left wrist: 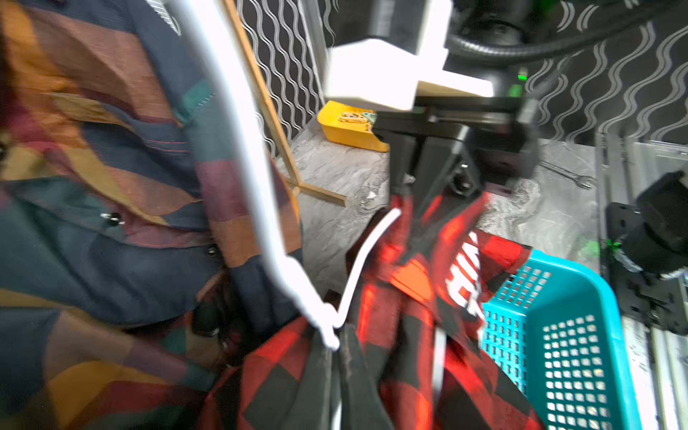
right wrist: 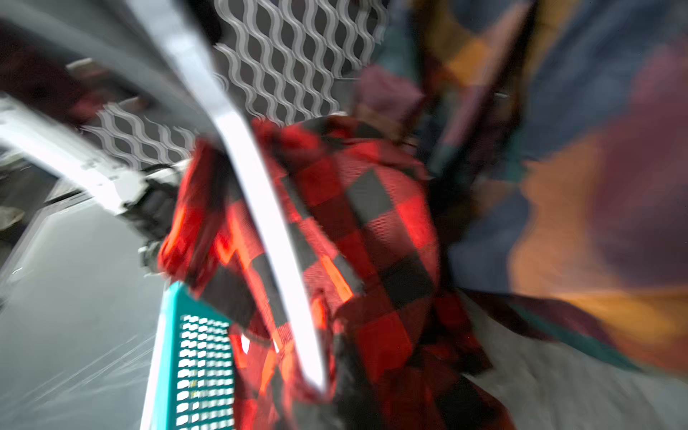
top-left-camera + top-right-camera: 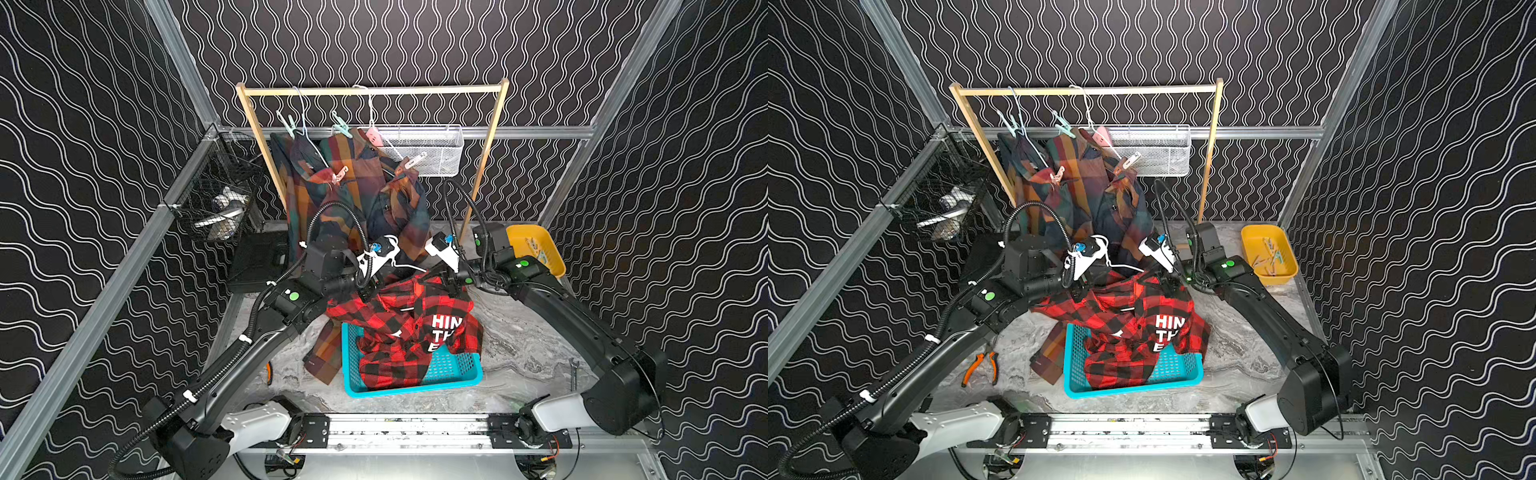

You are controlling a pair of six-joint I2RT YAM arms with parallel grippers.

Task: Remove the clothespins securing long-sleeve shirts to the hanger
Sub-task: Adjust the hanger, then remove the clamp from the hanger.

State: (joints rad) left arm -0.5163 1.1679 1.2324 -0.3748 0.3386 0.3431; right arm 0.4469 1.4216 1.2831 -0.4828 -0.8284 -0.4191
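Right claw (image 1: 404, 195) clenched on red-and-black shirt (image 3: 399, 328) shoulder above blue basket (image 3: 457, 370); left claw (image 3: 365, 293) closed on white hanger. Clothespins (image 3: 340, 124) sit on 2 hung checked shirts (image 3: 365, 187) at rack (image 3: 374, 89): likely light, springy, slick plastic, best pinched at tail ends

Two shirts (image 3: 365, 195) hang on the clothes rack (image 3: 374, 89) at the back, clothespins (image 3: 340, 124) on their hangers. In front, the lettered shirt (image 3: 399, 324) drapes into a plastic basket (image 3: 415, 390). A tray (image 3: 521, 235) holding loose clothespins (image 3: 538, 251) sits right of the rack.
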